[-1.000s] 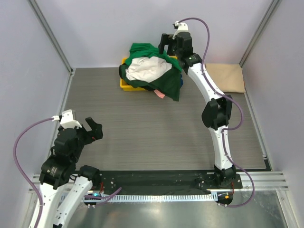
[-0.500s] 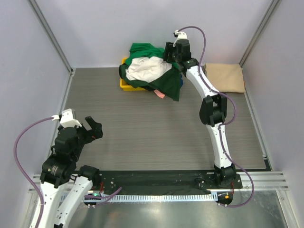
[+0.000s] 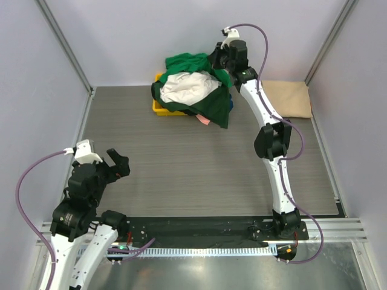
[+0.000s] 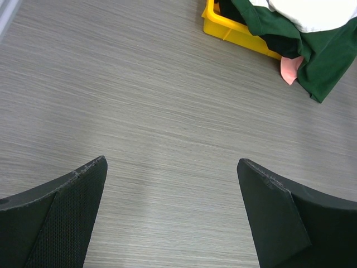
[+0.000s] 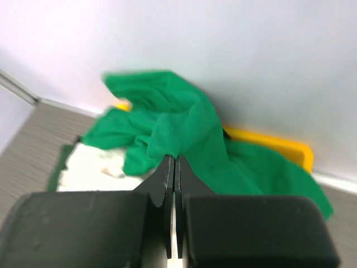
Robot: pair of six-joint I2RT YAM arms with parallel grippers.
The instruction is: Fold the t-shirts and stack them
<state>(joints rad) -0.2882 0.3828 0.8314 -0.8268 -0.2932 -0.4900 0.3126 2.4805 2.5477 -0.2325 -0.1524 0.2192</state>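
Right pincer clamped shut on fold of bright green t-shirt, atop heap in yellow tray, desk 12 o'clock. Left pincer spread wide, empty, 9 o'clock. Best: lift slowly, straight up, so white t-shirt and dark green t-shirt slide off.

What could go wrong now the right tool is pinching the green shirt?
1. The right tool grips only a small fold of the bright green shirt; it may slip out on lifting.
2. That shirt lies bunched with the white shirt and dark green shirt; pulling could drag them, or the yellow tray, along.
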